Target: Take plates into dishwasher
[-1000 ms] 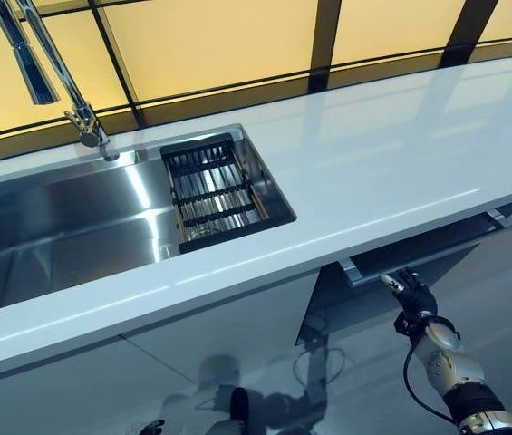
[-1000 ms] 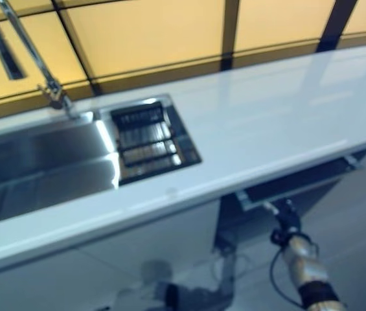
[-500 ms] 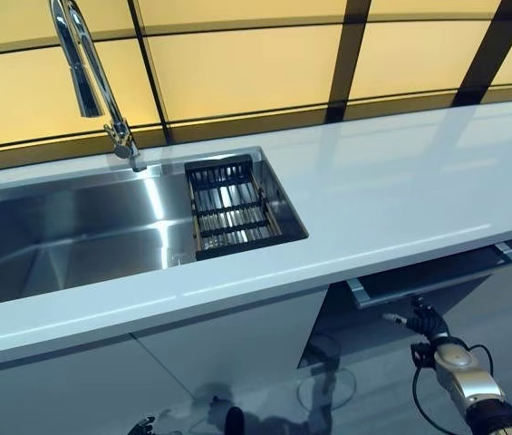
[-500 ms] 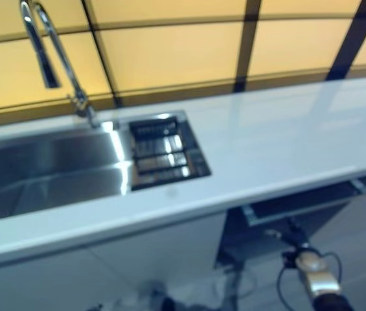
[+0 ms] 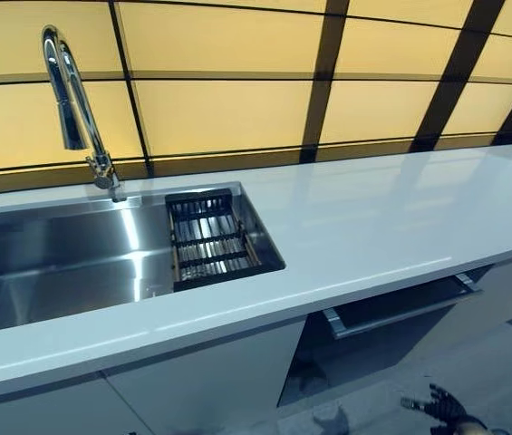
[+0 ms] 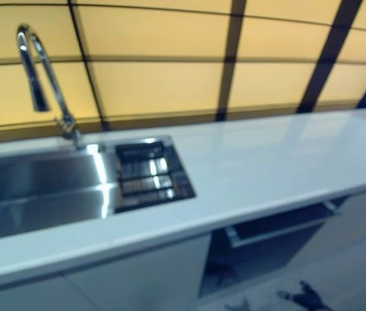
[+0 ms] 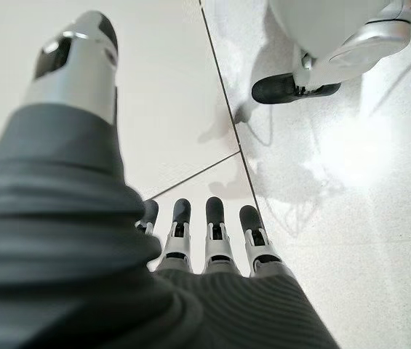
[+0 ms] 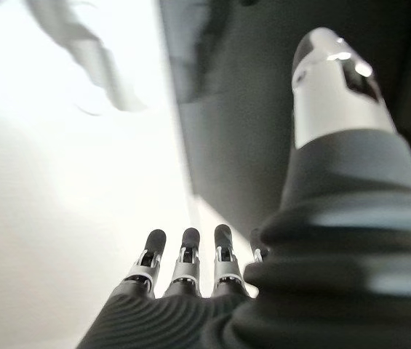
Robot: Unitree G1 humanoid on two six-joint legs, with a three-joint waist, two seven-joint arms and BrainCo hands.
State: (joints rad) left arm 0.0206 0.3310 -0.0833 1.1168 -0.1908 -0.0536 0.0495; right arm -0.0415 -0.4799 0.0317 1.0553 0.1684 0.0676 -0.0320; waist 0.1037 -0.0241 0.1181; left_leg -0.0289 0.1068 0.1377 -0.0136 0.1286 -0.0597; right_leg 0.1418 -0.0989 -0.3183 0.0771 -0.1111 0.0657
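Under the long white glossy countertop [image 5: 373,217], the dark front of the dishwasher door [image 5: 391,313] stands a little open at its top edge, with a silver bar handle [image 5: 400,304] along it. No plates show in any view, so where they are I cannot tell. At the left of the countertop sits the stainless steel sink [image 5: 56,263], and in its right end lies a black slatted drain rack [image 5: 210,240]. Behind the sink rises the tall curved chrome faucet [image 5: 74,109], in front of a wall of yellow panels with dark frames [image 5: 228,109].

The right hand [image 5: 439,408] is low at the bottom edge of the head view, below the dishwasher door and apart from the handle. In its wrist view its fingers [image 8: 187,262] are straight and relaxed and hold nothing. The left hand [image 7: 212,247] shows only in its own wrist view, above the pale tiled floor [image 7: 380,218], fingers extended and empty too.
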